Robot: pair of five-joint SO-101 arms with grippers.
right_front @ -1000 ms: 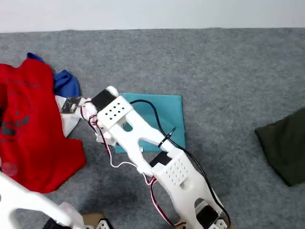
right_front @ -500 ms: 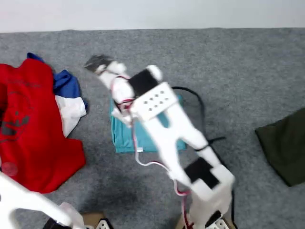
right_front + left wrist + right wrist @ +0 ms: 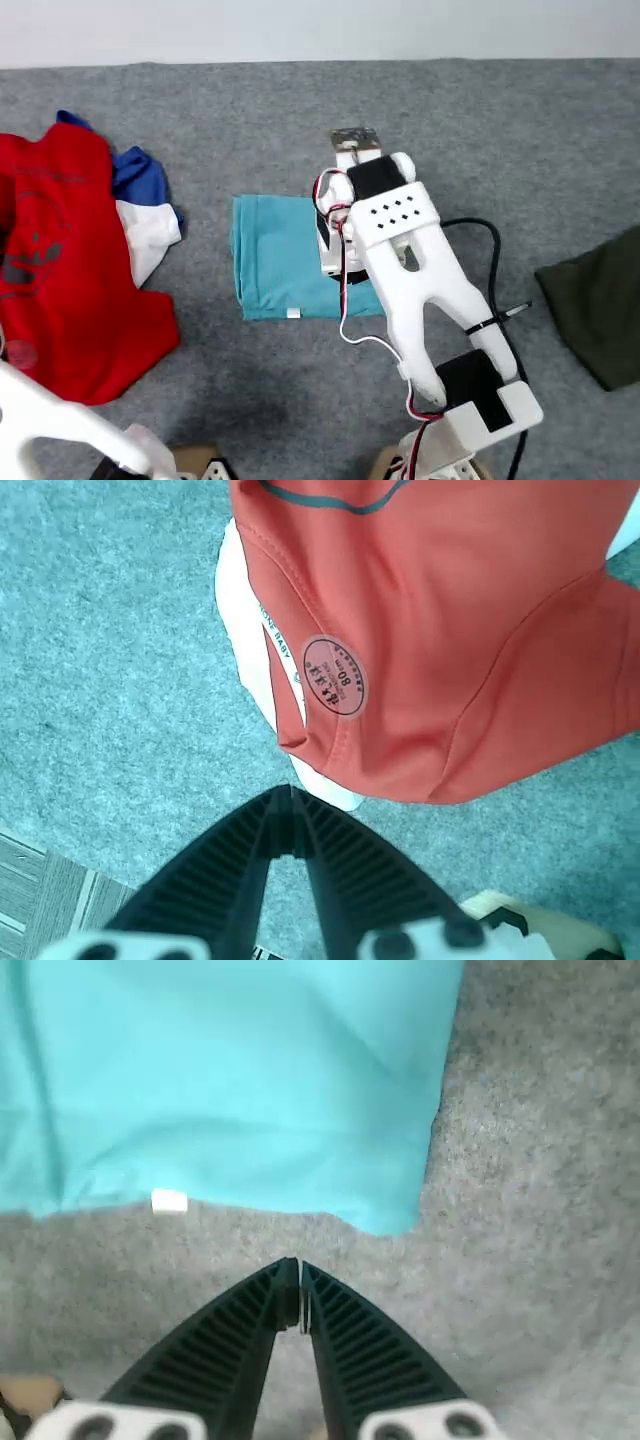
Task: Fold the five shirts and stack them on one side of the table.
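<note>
Your right gripper (image 3: 292, 1280): pressed together, just off the folded teal shirt (image 3: 280, 258), mid-table. Your left gripper (image 3: 290, 805): pressed together beside the red shirt (image 3: 60, 270), 9 o'clock. Dark shirt (image 3: 600, 300) at 3 o'clock.

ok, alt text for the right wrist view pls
The right claw, black and shut with nothing in it, hangs over the grey table covering, just short of the edge of the folded teal shirt. A small white tag sits at the shirt's near edge.
</note>
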